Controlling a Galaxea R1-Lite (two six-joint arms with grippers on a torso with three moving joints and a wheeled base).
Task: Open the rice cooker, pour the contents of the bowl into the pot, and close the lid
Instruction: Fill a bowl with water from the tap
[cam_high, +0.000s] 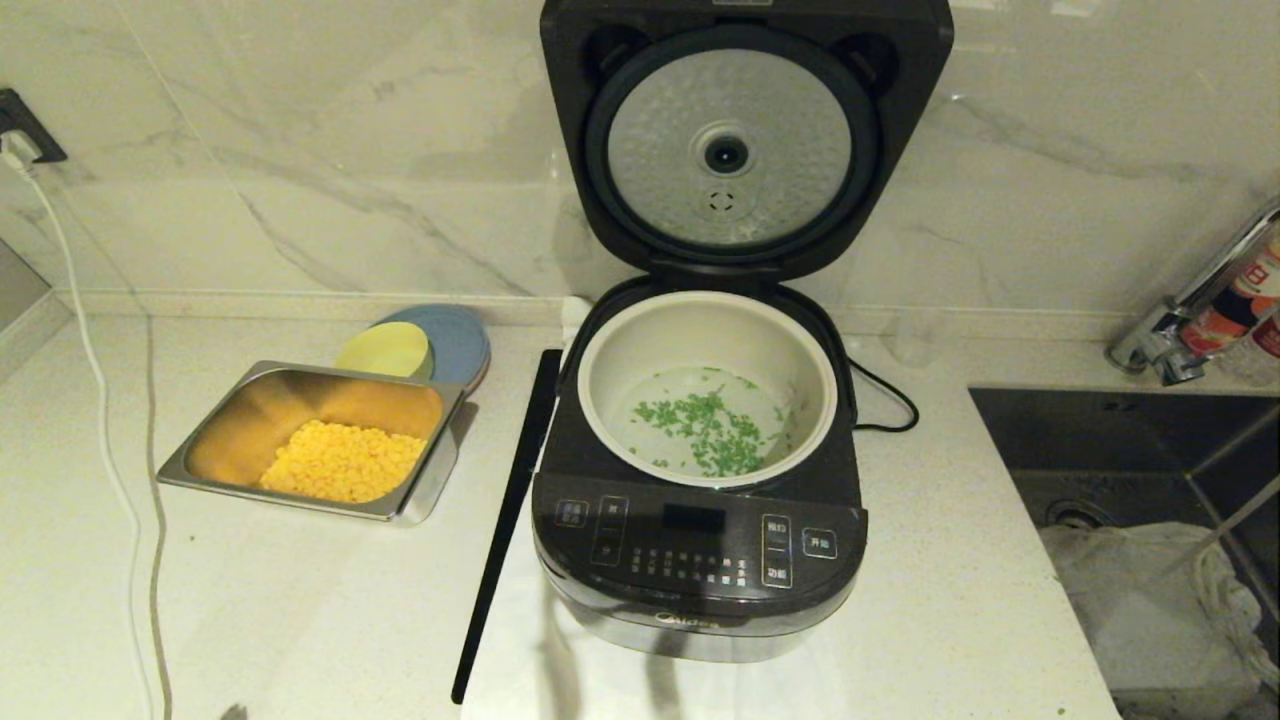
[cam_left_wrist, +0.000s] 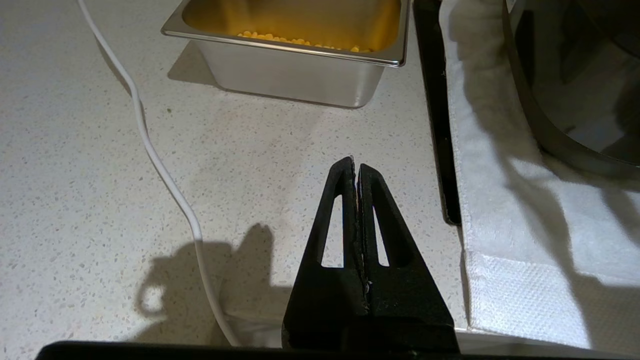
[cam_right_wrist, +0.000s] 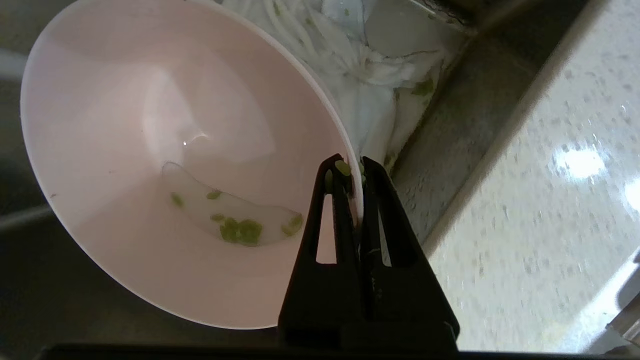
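Note:
The black rice cooker stands on the counter with its lid raised upright, the dimpled silver underside facing me. Green chopped bits lie in a little water at the bottom of the cream pot. In the right wrist view my right gripper is shut on the rim of the pale pink bowl, which is tilted over the sink and holds a thin pool of water with a few green bits. My left gripper is shut and empty, low over the counter left of the cooker. Neither arm shows in the head view.
A steel tray of yellow corn sits left of the cooker, with a yellow bowl and blue plate behind it. A white cable runs down the counter's left. The sink, holding a white cloth, lies right.

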